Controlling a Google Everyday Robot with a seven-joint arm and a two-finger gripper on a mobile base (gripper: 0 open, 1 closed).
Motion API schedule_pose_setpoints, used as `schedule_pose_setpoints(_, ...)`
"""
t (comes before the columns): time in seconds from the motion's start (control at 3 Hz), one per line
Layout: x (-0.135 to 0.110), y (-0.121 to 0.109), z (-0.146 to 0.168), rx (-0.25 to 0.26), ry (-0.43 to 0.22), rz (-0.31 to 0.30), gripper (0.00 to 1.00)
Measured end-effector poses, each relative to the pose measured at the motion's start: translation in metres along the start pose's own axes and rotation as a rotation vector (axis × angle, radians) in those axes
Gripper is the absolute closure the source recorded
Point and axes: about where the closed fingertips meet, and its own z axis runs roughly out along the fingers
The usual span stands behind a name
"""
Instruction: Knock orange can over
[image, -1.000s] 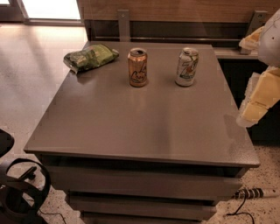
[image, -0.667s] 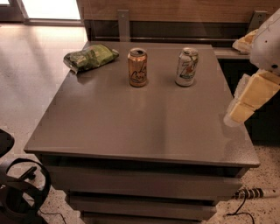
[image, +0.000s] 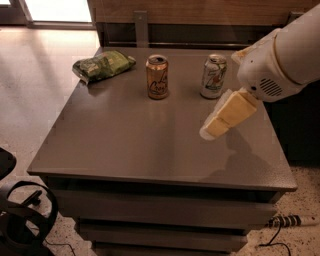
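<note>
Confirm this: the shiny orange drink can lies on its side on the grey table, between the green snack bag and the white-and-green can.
Not right. The camera view shows the shiny orange drink can standing upright, between the green snack bag and the white-and-green can on the grey table. The cream tool hovers apart, nearer the white-and-green can.

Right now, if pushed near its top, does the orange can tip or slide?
Likely tips: the orange can stands upright, tall and narrow, on the smooth table. Once down, its round body would probably roll. A low push may just slide it. The gripper hovers apart from it, nearer the white-and-green can.
</note>
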Motion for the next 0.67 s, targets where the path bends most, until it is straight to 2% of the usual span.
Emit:
schedule_pose_setpoints(0.33, -0.019, -0.006, 0.033, 0.032, -0.091, 0.070, 0.00)
schedule_pose_setpoints(0.67, -0.033, -0.022, 0.065, 0.082, -0.192, 0.139, 0.00)
